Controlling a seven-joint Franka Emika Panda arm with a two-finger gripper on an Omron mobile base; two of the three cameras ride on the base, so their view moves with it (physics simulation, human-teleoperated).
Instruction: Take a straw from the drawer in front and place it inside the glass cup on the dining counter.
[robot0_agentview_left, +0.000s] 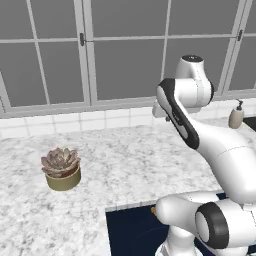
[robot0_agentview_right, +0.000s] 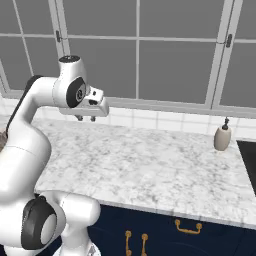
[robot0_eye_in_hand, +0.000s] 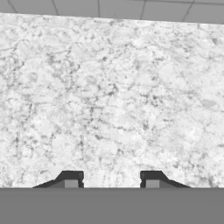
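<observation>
My gripper (robot0_agentview_right: 86, 119) hangs high over the marble worktop (robot0_agentview_right: 150, 165) and points straight down, open. Its two dark fingertips (robot0_eye_in_hand: 71, 179) stand apart with only bare marble (robot0_eye_in_hand: 113, 96) between and below them. At the worktop's front edge, under my arm, a navy-blue drawer (robot0_agentview_left: 127, 227) is shut, and the arm covers part of its front. The straw, the glass cup and the dining counter are out of view.
A potted succulent (robot0_agentview_left: 61, 167) sits on the worktop's left part. A beige soap dispenser (robot0_agentview_right: 222, 137) stands at the back right, next to a dark cooktop (robot0_agentview_right: 248, 160). Navy fronts with brass handles (robot0_agentview_right: 187, 228) run below. Windows line the back wall.
</observation>
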